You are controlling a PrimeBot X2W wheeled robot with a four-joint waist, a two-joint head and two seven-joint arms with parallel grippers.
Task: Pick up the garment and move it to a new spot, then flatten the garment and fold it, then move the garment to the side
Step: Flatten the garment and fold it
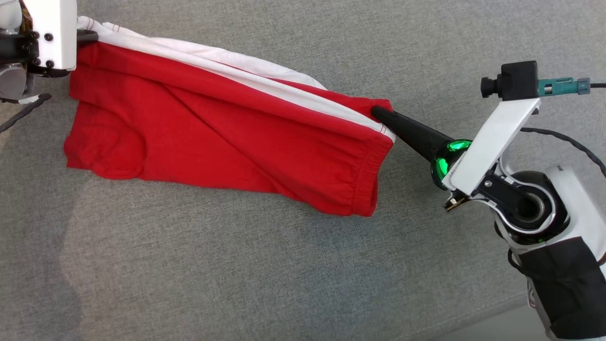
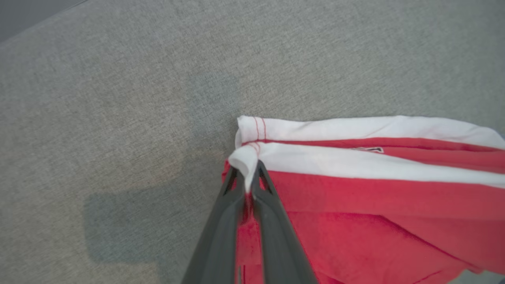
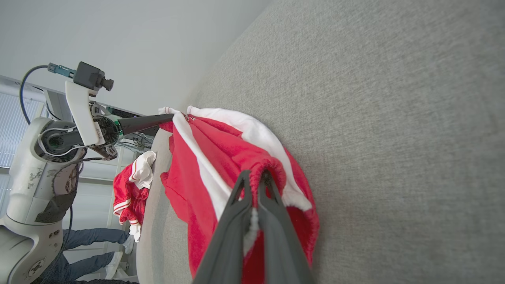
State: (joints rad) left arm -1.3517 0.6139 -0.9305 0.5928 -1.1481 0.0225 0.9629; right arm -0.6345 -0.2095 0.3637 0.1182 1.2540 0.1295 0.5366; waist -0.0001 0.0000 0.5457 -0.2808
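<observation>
Garment (image 1: 227, 142): red shorts, white side stripes, gathered waistband — stretched between both grippers over the grey cloth surface (image 1: 284, 274).
Left gripper (image 2: 247, 173): clamped on the white-striped hem corner.
Right gripper (image 3: 255, 175): clamped on the waistband.

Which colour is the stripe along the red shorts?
The stripe on the shorts is white; the left wrist view shows it best.

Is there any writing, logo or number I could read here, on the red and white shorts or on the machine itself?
Nothing here can be read as words or numbers.
On the red and white fabric shorts, a small white patch: marks too blurred to read.
On the left arm's wrist, in the right wrist view, a small white sticker: print too small to read.
</observation>
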